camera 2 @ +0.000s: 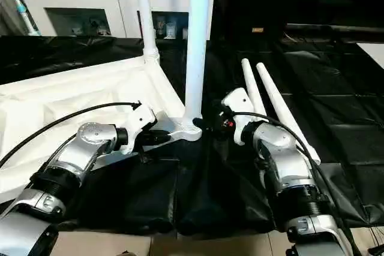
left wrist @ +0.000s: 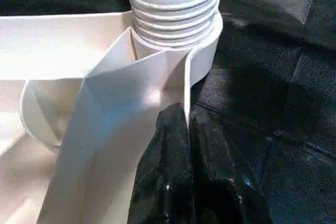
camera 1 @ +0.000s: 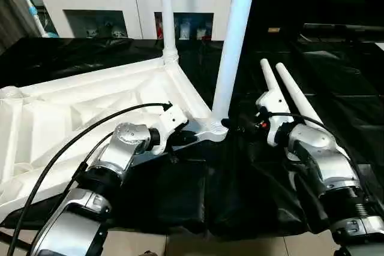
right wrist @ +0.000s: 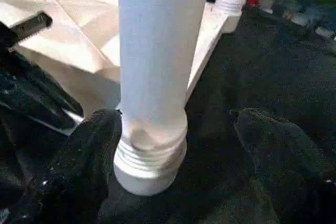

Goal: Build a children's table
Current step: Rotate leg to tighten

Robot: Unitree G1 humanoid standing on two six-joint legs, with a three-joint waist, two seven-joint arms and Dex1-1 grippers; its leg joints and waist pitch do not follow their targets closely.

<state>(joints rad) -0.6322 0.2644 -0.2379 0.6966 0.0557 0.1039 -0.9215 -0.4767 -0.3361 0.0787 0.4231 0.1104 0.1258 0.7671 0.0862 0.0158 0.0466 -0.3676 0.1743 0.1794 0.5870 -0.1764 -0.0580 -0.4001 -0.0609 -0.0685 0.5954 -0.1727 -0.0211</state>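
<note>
Children's table top (camera 1: 90, 112) seen upside down on black-draped big table (camera 1: 336, 82), ribbed underside up, toward its left side. Two legs (camera 1: 234, 46) stood in right-hand corner sockets; near one's threaded base visible, seating judged incomplete. Two loose legs (camera 1: 297, 97) laid just right of top, not yet fitted. Left gripper (left wrist: 188, 129) pinched narrow on top's rim wall beside near socket. Right gripper (right wrist: 173, 145) spread wide around near leg's base, one finger touching. Open cloth right and front; white cabinet (camera 1: 120, 4) behind.
</note>
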